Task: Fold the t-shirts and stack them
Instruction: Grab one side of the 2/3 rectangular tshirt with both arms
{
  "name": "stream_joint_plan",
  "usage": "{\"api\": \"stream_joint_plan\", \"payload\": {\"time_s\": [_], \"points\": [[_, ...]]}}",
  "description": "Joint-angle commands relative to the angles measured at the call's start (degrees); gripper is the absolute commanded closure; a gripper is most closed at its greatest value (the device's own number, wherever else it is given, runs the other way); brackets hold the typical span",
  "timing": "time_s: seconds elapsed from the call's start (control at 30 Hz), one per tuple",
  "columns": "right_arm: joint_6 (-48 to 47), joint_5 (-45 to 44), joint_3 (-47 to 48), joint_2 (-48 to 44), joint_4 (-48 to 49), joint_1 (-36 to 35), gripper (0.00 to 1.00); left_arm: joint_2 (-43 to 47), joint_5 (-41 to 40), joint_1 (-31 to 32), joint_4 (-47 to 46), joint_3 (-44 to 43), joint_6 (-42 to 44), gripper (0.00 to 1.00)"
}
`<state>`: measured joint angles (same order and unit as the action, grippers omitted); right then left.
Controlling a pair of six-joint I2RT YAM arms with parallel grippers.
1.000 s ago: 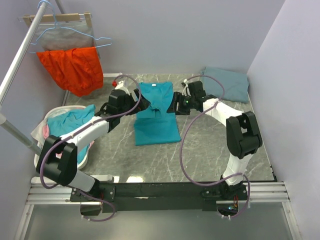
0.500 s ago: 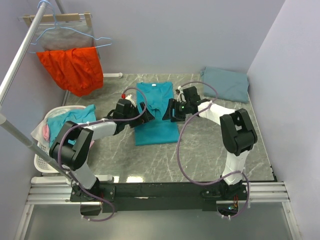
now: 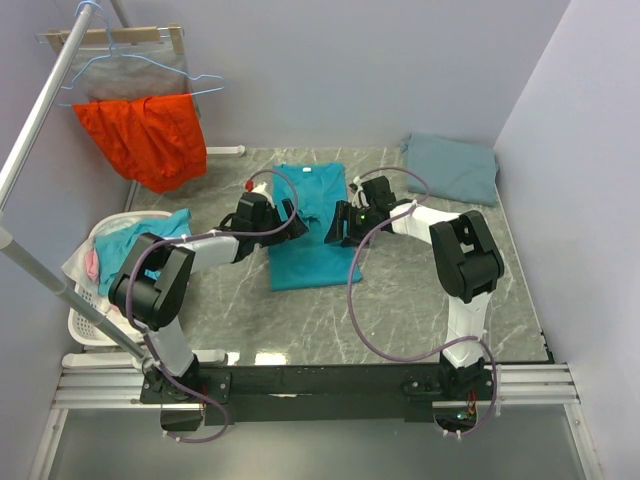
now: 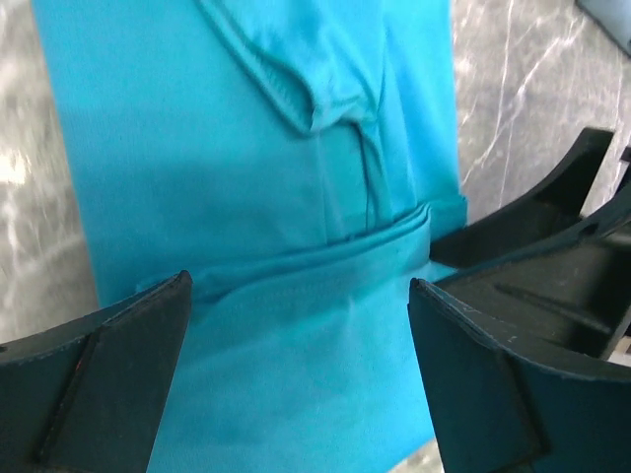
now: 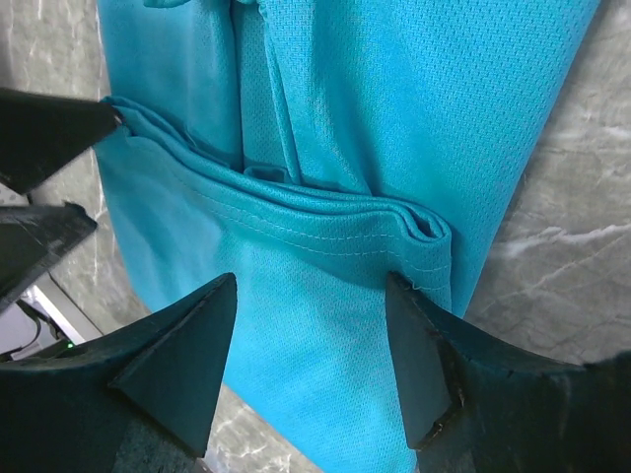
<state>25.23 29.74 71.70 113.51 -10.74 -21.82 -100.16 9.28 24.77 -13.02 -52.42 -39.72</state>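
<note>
Two t-shirts lie on the grey marble table (image 3: 420,290). The bright teal t-shirt (image 3: 312,255) is in the middle, spread flat in a long narrow shape, with its neck at the far end. Its sleeves are tucked in, and a thick fold of cloth runs across it from side to side. The slate grey-blue t-shirt (image 3: 452,167) sits folded in the far right corner, well apart from the teal one.

The left gripper (image 3: 291,222) is at the left edge of the teal shirt, right by that fold. Its two fingers (image 4: 108,379) are spread wide, with teal cloth showing between them, and they pinch nothing. The right gripper (image 3: 334,228) is at the right edge, facing the left one across the shirt. Its fingers (image 5: 173,365) are also spread wide over the layered edge of the fold, with nothing in them.

Off to the left there is a white laundry basket (image 3: 78,318) with more teal cloth inside. Behind it, an orange-red garment (image 3: 145,135) hangs from a rack, next to a blue wire hanger (image 3: 150,70).
</note>
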Motion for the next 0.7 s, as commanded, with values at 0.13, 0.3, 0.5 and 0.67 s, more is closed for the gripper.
{"api": "stream_joint_plan", "payload": {"time_s": [0.13,0.3,0.5,0.67], "points": [[-1.2,-0.6,-0.6,-2.7,4.2,-0.1,0.31,4.4,-5.3,0.2,-3.9,-3.2,5.1,0.03],[-3.1,-5.1,-1.9,-9.3,4.2,0.1,0.3,13.1,-9.1,0.1,-1.8,-0.9,5.8,0.02],[-7.5,-12.6,-3.5,-16.9,-3.2,1.2,0.28,22.9,-14.6,0.2,5.5,5.0,5.7,0.01],[-8.2,-14.2,-9.3,-20.3,-6.2,4.0,0.28,28.4,-13.9,0.2,8.2,13.0,2.7,0.03]]}}
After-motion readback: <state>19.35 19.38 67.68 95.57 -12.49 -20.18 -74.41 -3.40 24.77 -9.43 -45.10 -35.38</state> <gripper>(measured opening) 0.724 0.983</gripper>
